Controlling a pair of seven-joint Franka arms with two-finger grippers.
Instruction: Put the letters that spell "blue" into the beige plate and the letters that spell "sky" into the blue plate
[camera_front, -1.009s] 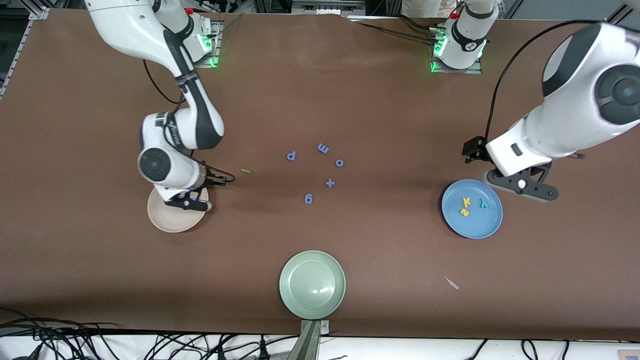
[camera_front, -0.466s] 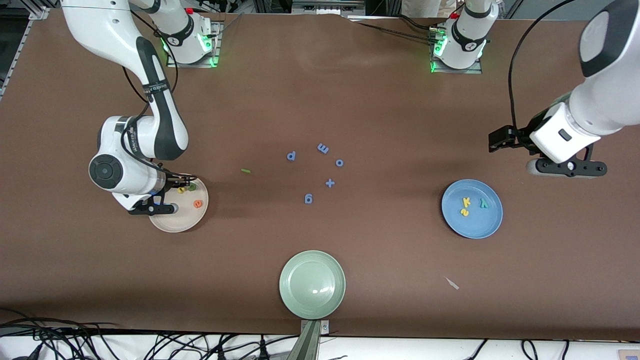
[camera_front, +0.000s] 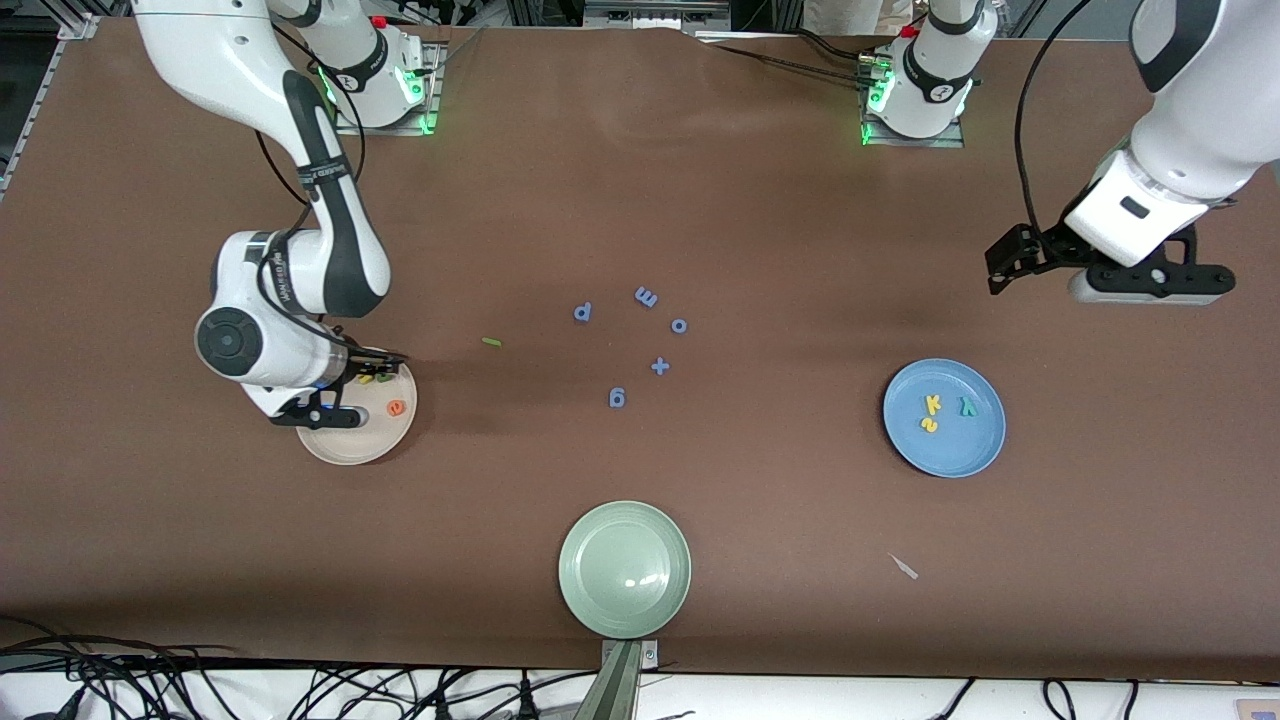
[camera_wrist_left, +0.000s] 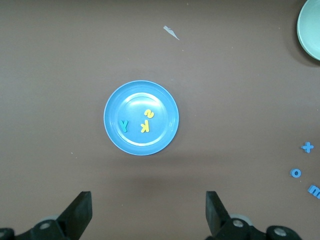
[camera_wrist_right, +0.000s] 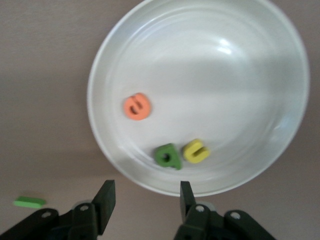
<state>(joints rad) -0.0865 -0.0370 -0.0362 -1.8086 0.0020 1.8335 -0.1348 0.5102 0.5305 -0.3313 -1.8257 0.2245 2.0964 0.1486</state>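
Your orange e (camera_front: 397, 408), olive-green b (camera_wrist_right: 167, 156) and yellow u (camera_wrist_right: 196, 151) lie in the beige plate (camera_front: 350, 450), the b and u touching side by side, the e apart from them. The right gripper (camera_wrist_right: 146, 202) hangs just over that plate's rim beside the b and u, fingers parted with nothing between them. The thin light-green l (camera_front: 491, 342) lies on the table (camera_front: 700, 200) outside the plate, toward the middle, off to the side of this gripper. In the blue plate (camera_front: 975, 455) you find the yellow s (camera_front: 929, 425), yellow k (camera_front: 934, 404) and teal y (camera_front: 967, 406). The left gripper (camera_wrist_left: 147, 215) hangs high over bare table near that plate, fingers spread wide, empty. The blue letters (camera_front: 640, 340) sit mid-table, and the pale green plate (camera_front: 625, 570) is nearer the front camera.
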